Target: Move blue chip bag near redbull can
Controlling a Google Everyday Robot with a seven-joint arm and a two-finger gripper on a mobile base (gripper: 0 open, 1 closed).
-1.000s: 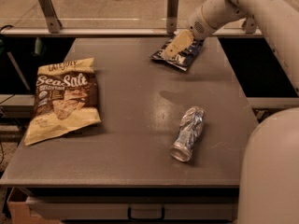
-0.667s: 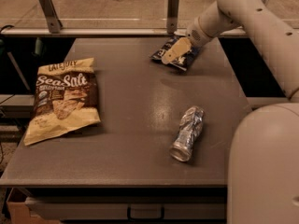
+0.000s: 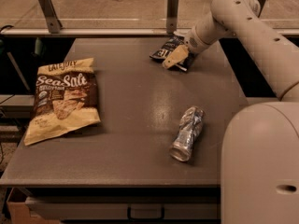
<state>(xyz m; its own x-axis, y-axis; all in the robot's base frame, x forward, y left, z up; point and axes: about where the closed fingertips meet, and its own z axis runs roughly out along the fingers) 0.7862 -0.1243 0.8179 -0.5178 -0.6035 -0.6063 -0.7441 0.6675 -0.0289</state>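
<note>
At far edge of tabletop (image 3: 131, 125), gripper (image 3: 175, 57) on blue chip bag (image 3: 161, 52), jaws still closing on it. Dented redbull can (image 3: 188, 133) well apart, toward front right corner. Whole carry left.

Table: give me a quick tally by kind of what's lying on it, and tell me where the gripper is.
Chip bags: 2 (blue chip bag, tan chip bag)
Cans: 1 (redbull can, lying on its side)
Total: 3
The gripper is at the blue chip bag, near the far edge of the table.
</note>
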